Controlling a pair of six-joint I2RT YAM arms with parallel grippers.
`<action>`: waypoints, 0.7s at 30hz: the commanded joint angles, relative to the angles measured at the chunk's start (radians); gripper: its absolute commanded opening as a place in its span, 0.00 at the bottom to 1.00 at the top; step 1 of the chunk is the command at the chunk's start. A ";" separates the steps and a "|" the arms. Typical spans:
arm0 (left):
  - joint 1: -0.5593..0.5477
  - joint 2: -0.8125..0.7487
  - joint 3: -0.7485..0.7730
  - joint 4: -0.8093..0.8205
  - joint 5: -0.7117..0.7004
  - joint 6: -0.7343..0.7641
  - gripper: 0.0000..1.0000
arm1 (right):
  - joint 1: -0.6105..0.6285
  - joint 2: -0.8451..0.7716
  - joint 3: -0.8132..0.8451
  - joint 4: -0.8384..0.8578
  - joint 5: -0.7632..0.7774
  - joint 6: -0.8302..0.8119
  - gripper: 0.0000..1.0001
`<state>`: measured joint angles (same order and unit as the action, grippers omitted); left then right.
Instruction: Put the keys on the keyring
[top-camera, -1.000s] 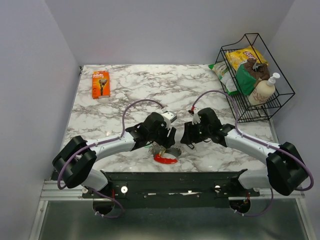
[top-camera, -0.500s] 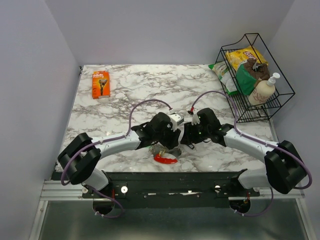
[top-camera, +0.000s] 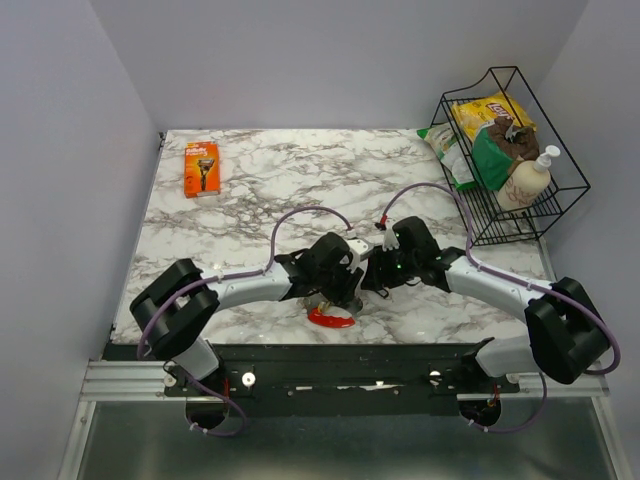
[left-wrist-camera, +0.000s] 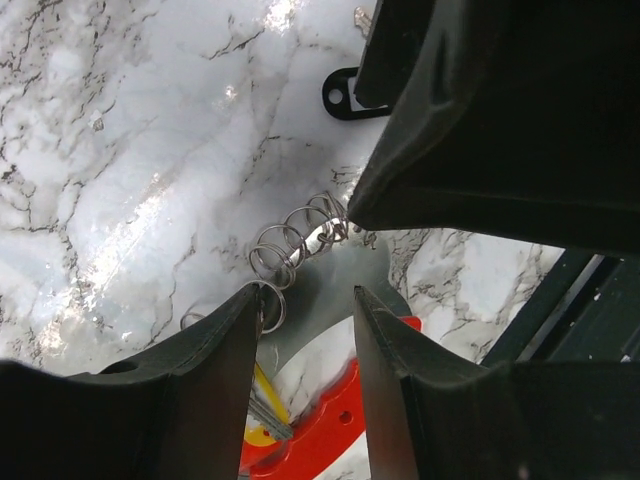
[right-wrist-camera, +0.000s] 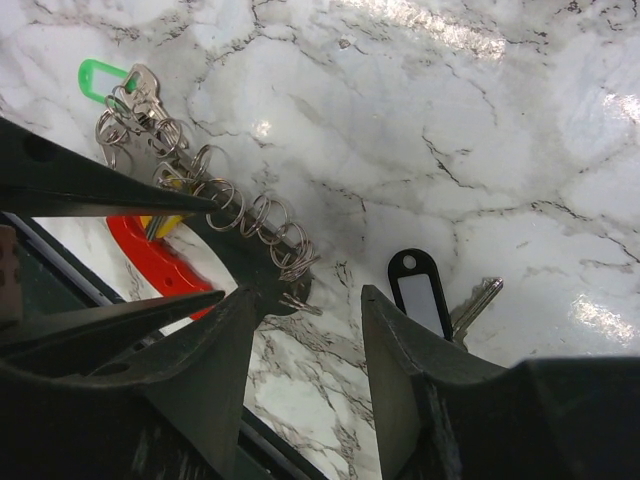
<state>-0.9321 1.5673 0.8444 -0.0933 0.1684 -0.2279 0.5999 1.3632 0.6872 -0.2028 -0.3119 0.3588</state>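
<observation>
As both arms (top-camera: 250, 288) reach low, nose to nose, we see left gripper (left-wrist-camera: 308, 295) and right gripper (right-wrist-camera: 310, 292) spread-fingered over the silvery, green-, yellow- and black-tagged metal keys (right-wrist-camera: 175, 165) at the marble table's (top-camera: 250, 190) 6 o'clock

The yellow crisp bag (top-camera: 487, 108) in the black wire basket (top-camera: 560, 190) bears a red Lay's logo. Lettering on the flat orange razor pack (top-camera: 201, 168) is too small to read.
</observation>
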 joint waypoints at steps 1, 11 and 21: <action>-0.008 0.045 0.030 0.018 -0.036 0.010 0.49 | -0.014 0.004 0.021 0.005 0.010 0.003 0.55; -0.008 0.115 0.047 0.047 -0.067 0.009 0.41 | -0.023 -0.004 0.015 0.003 0.005 -0.003 0.54; -0.008 0.120 0.035 0.033 -0.108 0.027 0.26 | -0.032 -0.010 0.008 0.003 0.004 -0.009 0.54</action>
<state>-0.9321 1.6722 0.8734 -0.0456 0.1158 -0.2203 0.5610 1.3632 0.6872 -0.2222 -0.2817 0.3660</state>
